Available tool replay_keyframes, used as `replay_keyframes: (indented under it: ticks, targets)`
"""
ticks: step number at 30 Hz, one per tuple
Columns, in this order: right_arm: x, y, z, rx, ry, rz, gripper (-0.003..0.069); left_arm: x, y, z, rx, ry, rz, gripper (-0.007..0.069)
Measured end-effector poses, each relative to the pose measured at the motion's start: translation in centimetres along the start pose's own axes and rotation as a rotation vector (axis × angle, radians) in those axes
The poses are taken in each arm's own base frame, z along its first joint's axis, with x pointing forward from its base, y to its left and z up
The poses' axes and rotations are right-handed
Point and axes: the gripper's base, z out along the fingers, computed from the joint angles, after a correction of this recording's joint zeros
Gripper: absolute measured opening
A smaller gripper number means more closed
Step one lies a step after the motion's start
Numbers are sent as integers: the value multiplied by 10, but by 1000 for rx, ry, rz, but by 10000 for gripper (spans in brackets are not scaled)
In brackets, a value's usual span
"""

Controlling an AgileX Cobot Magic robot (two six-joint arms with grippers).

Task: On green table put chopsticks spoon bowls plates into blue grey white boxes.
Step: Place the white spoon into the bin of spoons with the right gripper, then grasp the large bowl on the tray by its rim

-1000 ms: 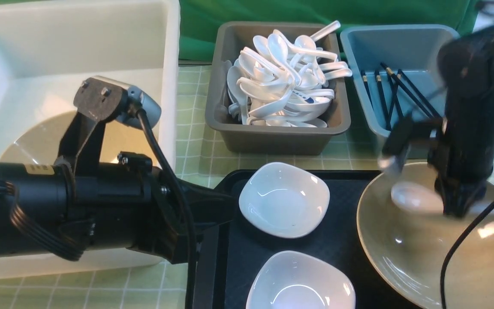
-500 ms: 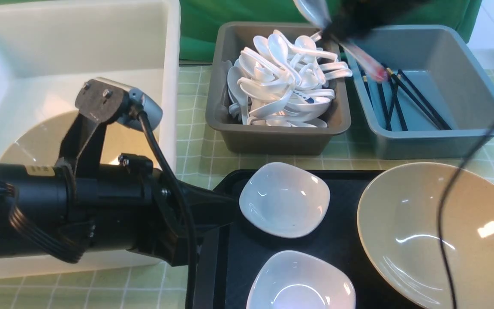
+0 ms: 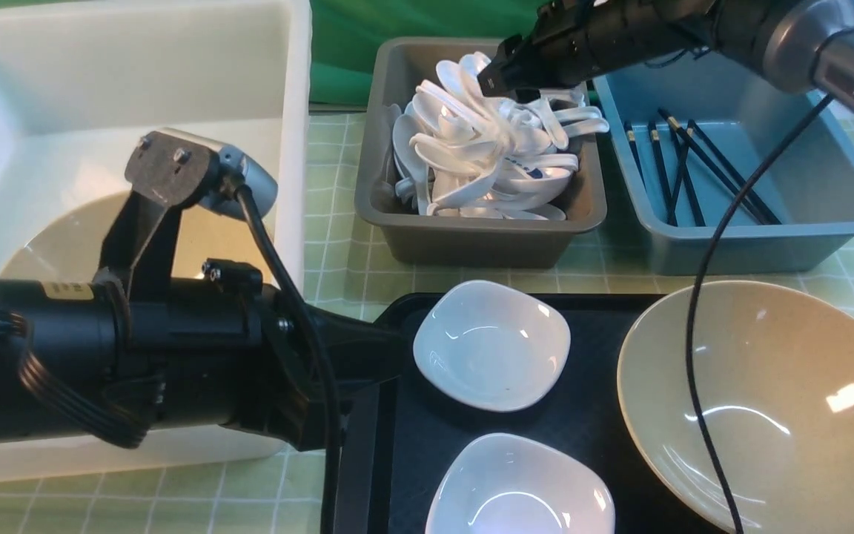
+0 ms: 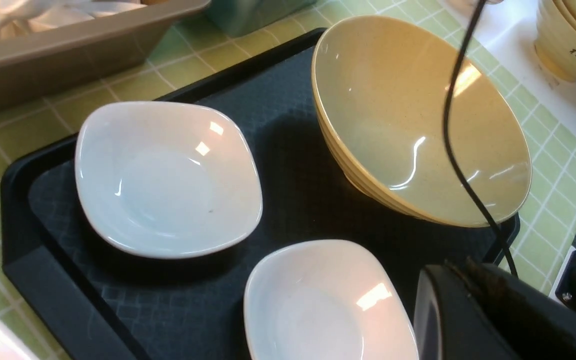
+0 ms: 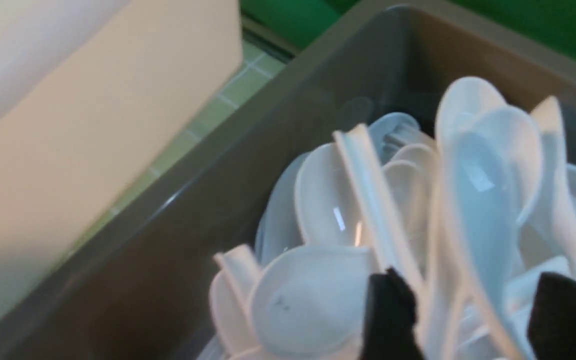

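Observation:
Several white spoons (image 3: 494,141) are piled in the grey box (image 3: 471,241). My right gripper (image 3: 500,74) hangs over the pile's far side. In the right wrist view it (image 5: 473,325) is open, its black fingers (image 5: 388,320) apart above the spoons (image 5: 318,295) and holding nothing. Dark chopsticks (image 3: 694,170) lie in the blue box (image 3: 768,245). Two white bowls (image 3: 491,345) (image 3: 520,486) and a big beige bowl (image 3: 760,400) sit on the black tray (image 3: 412,437). My left gripper (image 3: 386,348) is shut and empty at the tray's left edge, beside the farther white bowl.
The white box (image 3: 293,148) at the left holds a beige plate (image 3: 64,237), and my left arm lies across its front. A stack of beige bowls (image 4: 573,40) stands beyond the tray in the left wrist view. The right arm's cable (image 3: 701,297) hangs over the beige bowl.
My right gripper lifted a white spoon out of the beige bowl, swung it up and left to the grey box, and opened there. The left arm stayed put.

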Motion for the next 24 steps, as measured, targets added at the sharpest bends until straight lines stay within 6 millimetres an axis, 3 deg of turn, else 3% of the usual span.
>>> replay_keyframes:
  ticks: [2, 5, 6, 7, 8, 9, 12, 13, 14, 15, 17, 18, 22, 24]
  targets:
    - [-11, 4, -25, -23, 11, -13, 480, -1, 1, 0, -6, -6, 0, -2]
    - [-26, 6, -69, -14, -17, -27, 501, -2, 2, 0, -19, -21, 0, -2]
    - [-34, 8, -104, 2, -35, -35, 505, -3, 3, 1, -29, -29, -8, -2]
    - [-38, 11, -114, 6, -49, -41, 506, -3, 4, 1, -31, -29, -10, -2]
    - [-43, 19, -151, 17, -63, -58, 506, -3, 6, 5, -41, -28, -29, -1]
    - [-42, 19, -155, 19, -58, -57, 506, -3, 7, 6, -42, -24, -36, 0]
    - [-36, 51, -229, 0, 1, -130, 498, 1, 15, 21, -45, 36, -80, 0]
    - [-36, 55, -237, 4, 0, -143, 496, 2, 17, 24, -44, 46, -85, 0]
    - [-25, 70, -263, -9, 66, -179, 469, 7, 21, 34, -36, 96, -106, 0]
    - [-23, 74, -271, -7, 73, -190, 465, 8, 22, 35, -33, 105, -110, 0]
    - [-3, 94, -306, 9, 114, -219, 393, 15, 29, 54, -3, 204, -146, 0]
    - [1, 95, -307, 7, 123, -216, 378, 15, 29, 55, -3, 208, -148, 0]
    - [55, 129, -353, 42, 82, -216, 183, 4, 30, 88, 100, 341, -155, 1]
    - [85, 138, -362, 70, 42, -188, 92, -7, 25, 103, 145, 378, -137, 4]
